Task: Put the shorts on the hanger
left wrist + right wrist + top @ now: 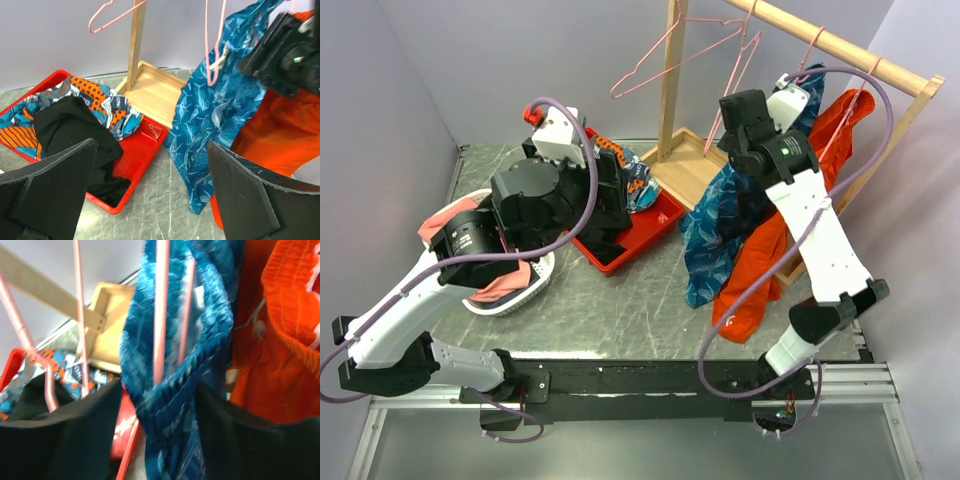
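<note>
Right hand point(159, 386): parted around shorts point(210, 332); red tray point(136, 162): multicolour cloth point(97, 97), black garment point(70, 125)

Teal shorts point(165, 425) are hanging around a pink hanger point(161, 315) wire at centre, between the right gripper's point(159, 390) parted jaws. An orange garment point(280, 340) is showing at 3 o'clock.

Bench point(620, 300): grey-green marble-patterned top, veined and mottled. Directly on it:
- red tray point(658, 218), set at an angle near the centre, with cloth inside
- white basket point(508, 297), left of the tray and just beside it
- wooden rack base point(685, 165), behind the tray's far corner
- lower ends of the shorts point(705, 250) and the orange garment point(748, 295), side by side, resting on the surface to the right
</note>
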`<action>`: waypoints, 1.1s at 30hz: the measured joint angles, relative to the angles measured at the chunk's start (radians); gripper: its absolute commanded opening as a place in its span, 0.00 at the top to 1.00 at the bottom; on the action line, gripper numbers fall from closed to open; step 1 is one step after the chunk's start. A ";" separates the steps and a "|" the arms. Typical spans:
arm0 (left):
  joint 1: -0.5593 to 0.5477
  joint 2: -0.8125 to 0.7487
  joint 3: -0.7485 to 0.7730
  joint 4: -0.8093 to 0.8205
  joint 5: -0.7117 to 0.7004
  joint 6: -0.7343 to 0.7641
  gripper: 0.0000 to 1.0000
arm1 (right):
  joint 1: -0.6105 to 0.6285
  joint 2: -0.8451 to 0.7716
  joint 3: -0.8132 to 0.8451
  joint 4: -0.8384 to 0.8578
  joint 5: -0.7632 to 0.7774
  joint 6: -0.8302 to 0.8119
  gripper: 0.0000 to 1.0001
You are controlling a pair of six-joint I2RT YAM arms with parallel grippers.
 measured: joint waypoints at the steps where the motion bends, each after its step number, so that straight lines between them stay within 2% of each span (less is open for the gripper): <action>1: 0.000 -0.005 -0.011 0.000 0.000 -0.004 0.04 | 0.000 -0.018 -0.018 0.010 -0.014 -0.003 0.22; 3: 0.000 -0.018 -0.042 0.003 0.001 -0.016 0.04 | 0.000 -0.062 -0.064 0.034 -0.054 -0.006 0.10; 6: 0.003 -0.041 -0.106 0.006 0.004 -0.038 0.04 | 0.003 -0.142 -0.139 0.071 -0.107 -0.008 0.00; 23: 0.044 -0.164 -0.510 0.067 0.101 -0.213 0.04 | 0.064 -0.620 -0.578 0.317 -0.518 -0.077 0.00; 27: 0.045 -0.233 -0.652 0.126 0.143 -0.255 0.04 | 0.146 -0.742 -0.711 0.412 -0.629 -0.122 0.00; 33: 0.045 -0.345 -0.813 0.188 0.156 -0.313 0.04 | 0.323 -0.916 -0.993 0.586 -0.693 -0.171 0.00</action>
